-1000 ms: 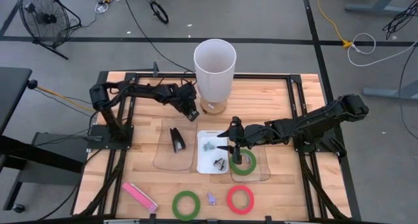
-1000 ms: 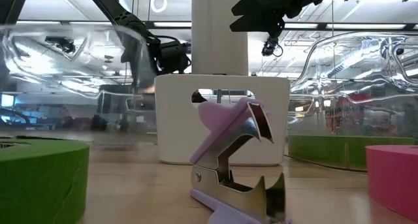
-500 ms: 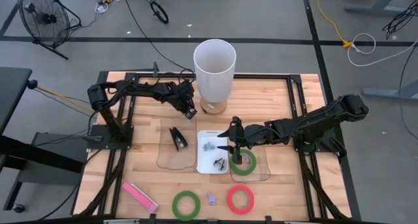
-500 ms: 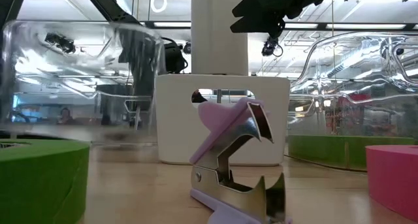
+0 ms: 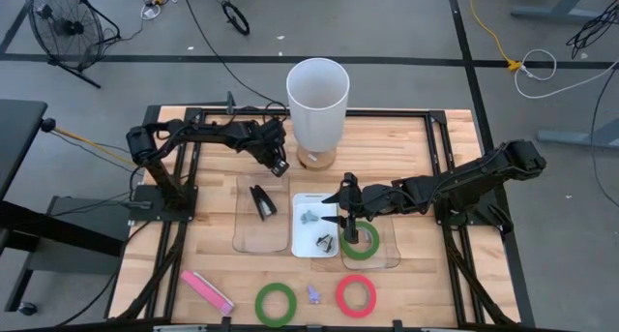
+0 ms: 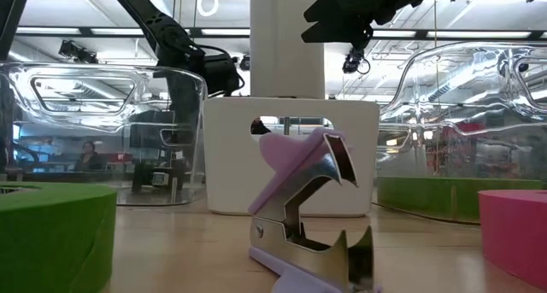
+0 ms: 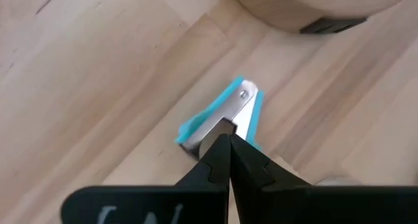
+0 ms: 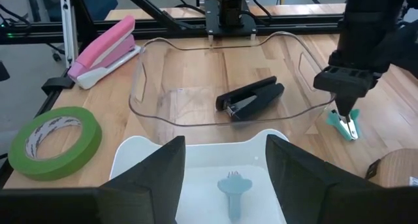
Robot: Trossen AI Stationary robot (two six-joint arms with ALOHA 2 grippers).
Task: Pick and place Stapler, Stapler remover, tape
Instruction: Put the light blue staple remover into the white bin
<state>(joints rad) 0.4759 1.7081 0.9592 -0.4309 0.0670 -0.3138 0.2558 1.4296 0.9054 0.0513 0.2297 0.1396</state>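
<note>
Left claw, fingers together, poised at teal staple remover on tabletop: light, rigid, slippery; pinch plastic sides; right claw spread.

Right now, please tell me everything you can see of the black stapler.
The black stapler is long and dark, seemingly plastic, with bright metal showing between its two arms. It lies alone on the floor of the clear tray, away from the walls and slanted to them. Nothing else touches it.
</note>
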